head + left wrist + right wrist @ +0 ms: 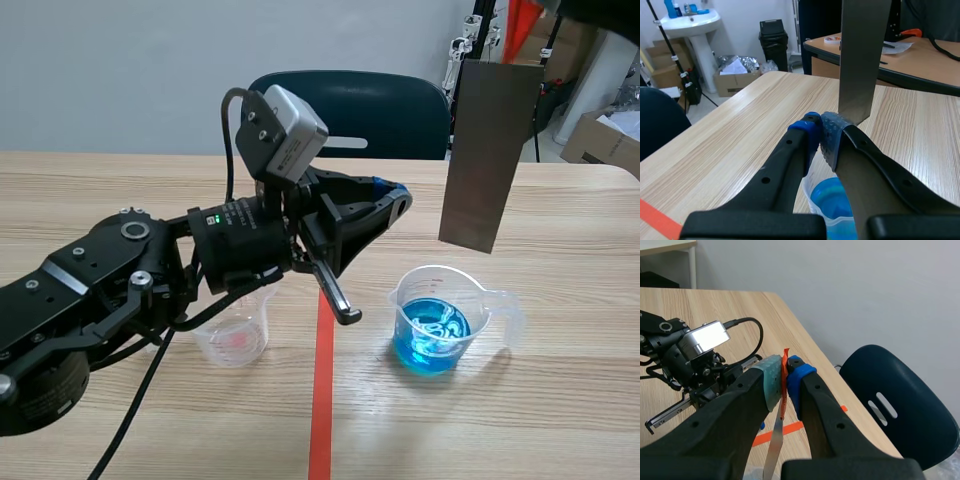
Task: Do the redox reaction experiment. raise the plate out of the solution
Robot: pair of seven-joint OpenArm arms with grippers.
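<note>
The metal plate (482, 150) hangs clear above the beaker (440, 300) of blue solution (430, 342), pinched by the red-orange strip at its top in my right gripper (784, 374). I'd hold it plumb so drips fall back in. My left gripper (820, 132), closed on nothing, sits near the beaker.

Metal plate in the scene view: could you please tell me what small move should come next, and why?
Probably lift it slightly higher, then hold. The metal plate, held by its red-orange strip in the right gripper, hangs with its lower edge clear of the beaker of blue solution, yet close above its rim. The left gripper, shut on nothing, is near but not touching.
</note>
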